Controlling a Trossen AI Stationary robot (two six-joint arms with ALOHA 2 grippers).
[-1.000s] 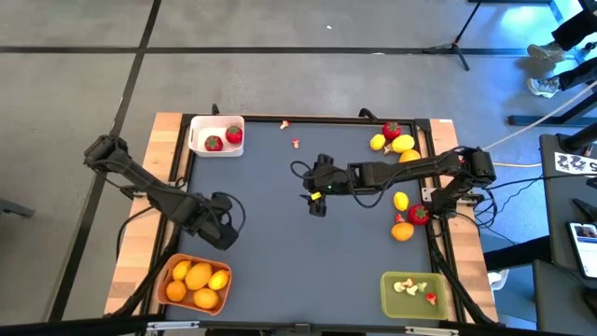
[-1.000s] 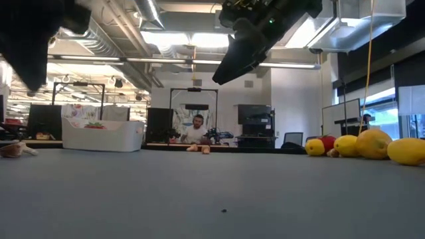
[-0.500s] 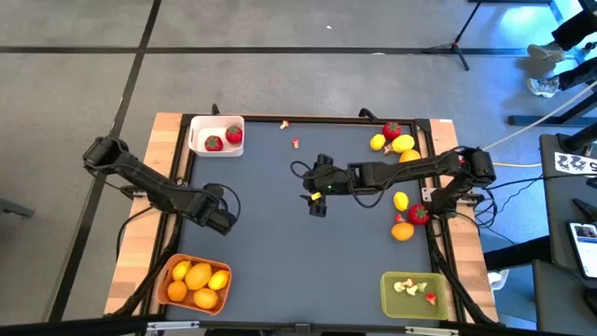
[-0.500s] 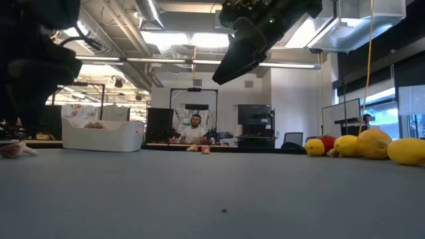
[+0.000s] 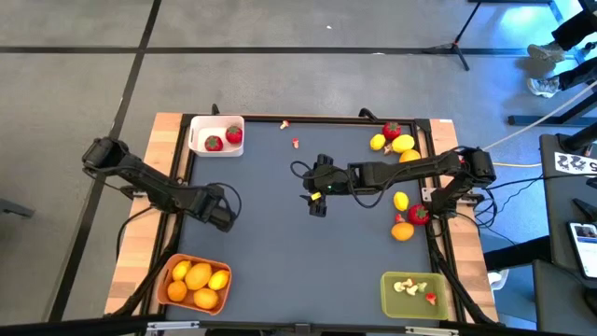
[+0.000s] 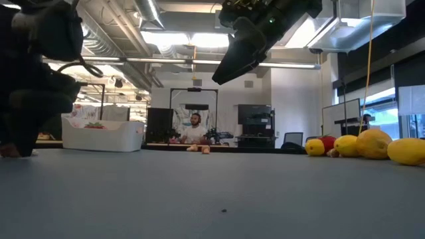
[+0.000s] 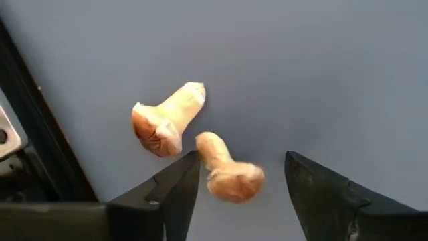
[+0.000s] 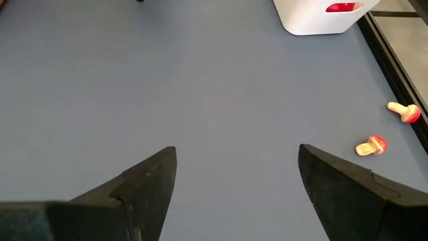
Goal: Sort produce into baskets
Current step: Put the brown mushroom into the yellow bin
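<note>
table: dark mat [image 5: 280, 233] in a black frame on a wooden top.
left gripper: [image 5: 222, 207] low at the mat's 9 o'clock edge, clear of the orange basket. fingers [image 7: 170, 191] spread apart on either side of one mushroom piece, not yet clamped on it.
mushroom pieces: two pale tan pieces on the mat. one [image 7: 226, 171] lies between the left fingers; the other [image 7: 164, 120] lies just beside it, outside the fingers.
right gripper: [image 5: 317, 202] raised over the mat's centre, fingers [image 8: 144, 181] wide apart, holding nothing.
white basket: [image 5: 216, 124] at the 11 o'clock corner, two strawberries [image 5: 224, 138] inside.
orange basket: [image 5: 170, 265] at the 7 o'clock corner, holding lemons and oranges [image 5: 198, 282].
green basket: [image 5: 387, 301] at the 5 o'clock corner, small pale and red bits [image 5: 410, 287] inside.
loose fruit: cluster of a strawberry and lemons [image 5: 395, 138] at 1 o'clock; a lemon, strawberry and orange [image 5: 407, 218] at 3 o'clock.
small bits: two red-and-pale pieces [image 5: 289, 133] at the 12 o'clock edge.
background: a person [image 6: 194, 129] sits at a desk beyond the table.
</note>
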